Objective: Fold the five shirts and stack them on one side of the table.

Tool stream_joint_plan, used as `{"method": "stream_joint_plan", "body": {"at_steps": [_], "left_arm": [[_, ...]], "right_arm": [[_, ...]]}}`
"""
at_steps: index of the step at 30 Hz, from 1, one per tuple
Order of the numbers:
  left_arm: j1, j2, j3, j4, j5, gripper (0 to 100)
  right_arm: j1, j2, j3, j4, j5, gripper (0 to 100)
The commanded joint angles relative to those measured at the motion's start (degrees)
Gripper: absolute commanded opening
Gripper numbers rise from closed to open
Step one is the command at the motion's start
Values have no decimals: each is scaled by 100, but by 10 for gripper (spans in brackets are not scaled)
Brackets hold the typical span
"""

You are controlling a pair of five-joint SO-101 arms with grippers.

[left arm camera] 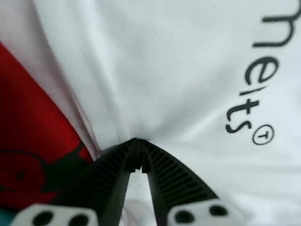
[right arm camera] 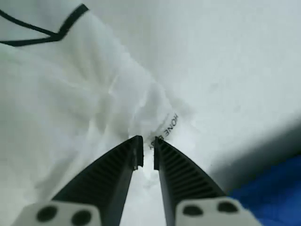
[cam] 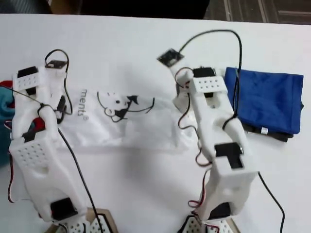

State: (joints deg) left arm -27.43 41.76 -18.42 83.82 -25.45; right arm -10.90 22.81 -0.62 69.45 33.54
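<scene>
On the white bench (cam: 121, 184), the long white printed cloth shirt (cam: 126, 121) lies flat between the arms, beside a folded blue shirt (cam: 267, 99). For a straight fold, I think both ends should rise together, evenly. Each arm bends low over one end, left gripper (left arm camera: 136, 157) and right gripper (right arm camera: 144, 155) both pinching its fabric.

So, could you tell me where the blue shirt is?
In the high view the blue shirt lies folded on the right, atop a dark garment, beside the right arm.
</scene>
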Motion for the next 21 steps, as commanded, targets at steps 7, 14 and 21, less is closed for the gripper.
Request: {"method": "stream_joint_plan", "body": {"at_steps": [7, 14, 21], "left_arm": [[-26, 97, -110, -229, 26, 27], [0, 35, -435, -53, 35, 27], [-387, 114, -1903, 387, -132, 29]], "right_arm": [[312, 848, -1451, 224, -26, 56], [295, -119, -2400, 1578, -35, 59], [259, -1604, -2189, 2580, 9, 87]]}}
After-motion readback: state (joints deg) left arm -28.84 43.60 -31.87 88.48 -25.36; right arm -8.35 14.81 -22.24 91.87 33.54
